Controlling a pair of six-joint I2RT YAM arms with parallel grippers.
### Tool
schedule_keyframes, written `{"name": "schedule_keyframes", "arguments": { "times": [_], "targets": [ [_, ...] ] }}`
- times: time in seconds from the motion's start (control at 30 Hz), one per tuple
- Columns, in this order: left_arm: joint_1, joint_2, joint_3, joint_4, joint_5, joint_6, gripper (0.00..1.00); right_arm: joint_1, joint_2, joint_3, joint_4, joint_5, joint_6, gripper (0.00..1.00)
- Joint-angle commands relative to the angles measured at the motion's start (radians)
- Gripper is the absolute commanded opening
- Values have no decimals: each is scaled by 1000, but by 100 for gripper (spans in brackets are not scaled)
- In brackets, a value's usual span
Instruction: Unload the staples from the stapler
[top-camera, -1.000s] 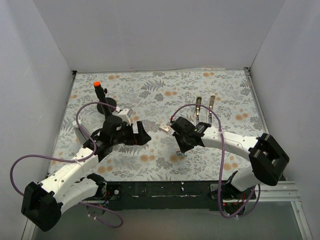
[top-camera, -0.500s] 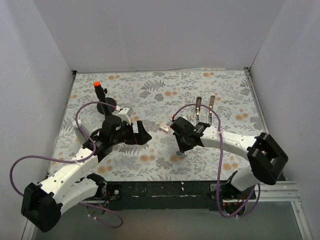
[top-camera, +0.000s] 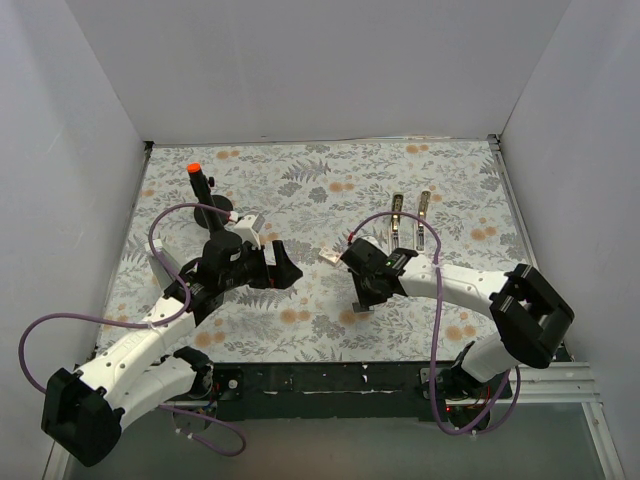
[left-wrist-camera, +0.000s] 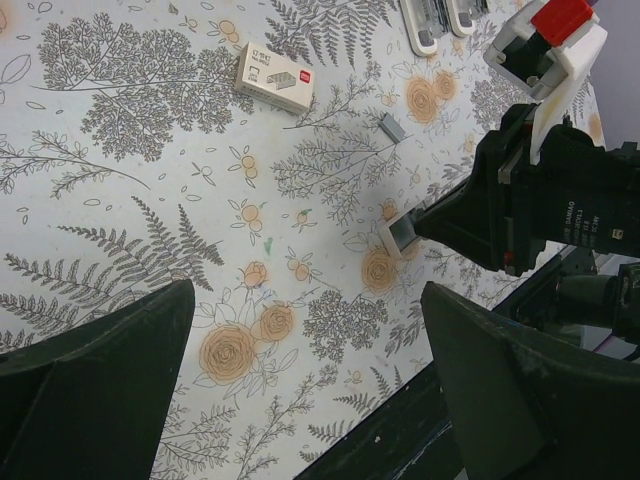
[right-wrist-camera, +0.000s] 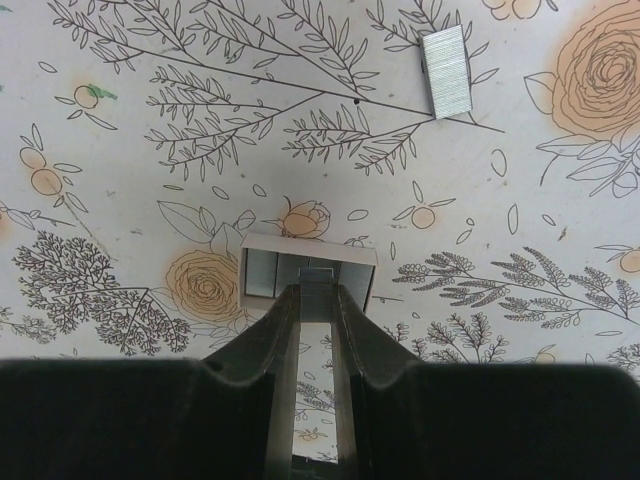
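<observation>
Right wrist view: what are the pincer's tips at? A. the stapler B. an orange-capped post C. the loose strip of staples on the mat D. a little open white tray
D: the tips of the right pincer sit at the rim of the little open white tray, while the loose strip of staples lies apart on the flowered mat.

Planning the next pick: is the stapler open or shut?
Open: the stapler shows as two narrow arms lying side by side, not stacked.
</observation>
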Motion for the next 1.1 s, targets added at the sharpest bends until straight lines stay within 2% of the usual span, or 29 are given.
{"name": "schedule_keyframes", "arguments": {
  "times": [0.0, 1.07],
  "targets": [
    [7, -25, 3, 6, -18, 12, 98, 12, 14, 6, 13, 26, 36, 22],
    [7, -45, 1, 3, -38, 6, 98, 22, 52, 47, 3, 55, 67, 22]
  ]
}}
